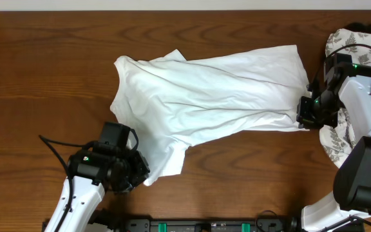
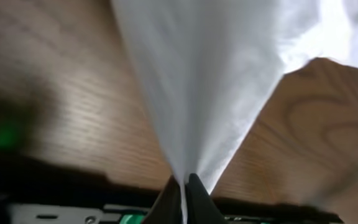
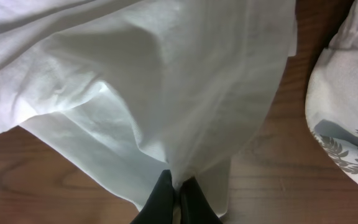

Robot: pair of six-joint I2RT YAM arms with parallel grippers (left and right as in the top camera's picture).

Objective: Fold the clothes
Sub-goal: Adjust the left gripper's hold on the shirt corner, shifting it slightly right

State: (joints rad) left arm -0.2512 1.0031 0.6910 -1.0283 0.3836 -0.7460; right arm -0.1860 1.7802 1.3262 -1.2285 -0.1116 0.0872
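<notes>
The clothes, a plain white T-shirt (image 1: 205, 96), lie stretched across the middle of the wooden table, wrinkled, with no print showing. My left gripper (image 1: 142, 175) is at the shirt's lower left corner, shut on a pinch of the fabric (image 2: 191, 93) that rises taut from between the black fingertips (image 2: 199, 199). My right gripper (image 1: 303, 116) is at the shirt's right edge, also shut on a fold of the white cloth (image 3: 166, 93), which drapes away from its fingertips (image 3: 161, 202).
A white cloth with grey fern-leaf print (image 1: 356, 45) is bunched at the table's right edge, under and behind the right arm. It also shows in the right wrist view, fern cloth (image 3: 347, 118). A black rail (image 1: 205, 225) runs along the table's front edge.
</notes>
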